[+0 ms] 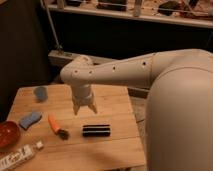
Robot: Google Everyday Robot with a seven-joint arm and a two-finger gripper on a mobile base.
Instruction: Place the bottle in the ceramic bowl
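Spotted the bottle (17, 156) right at the front left corner of the wooden table (115, 147), down on its side. Slim, translucent white, printed label with dark marks facing up, white cap (38, 145) pointed right and a bit away. Ran partly off the bottom edge of the view.

Found the ceramic bowl (7, 134) just behind it at the left edge, reddish-orange and shallow. Near the bottle, but couldn't tell about touching.

Passed an orange-handled brush (57, 125) and a flat black block (96, 130) mid-table, plus a blue rag-looking thing (30, 120) beside the bowl.

Further back, saw the gripper (84, 111) hanging over the middle of the table, pointed straight down, tips apart, holding nothing, well apart from the bottle. Traced the pale arm (125, 70) reaching in from the right, roughly level, then bent down at the wrist.

Clocked a small blue cup (41, 93) at the far left corner.
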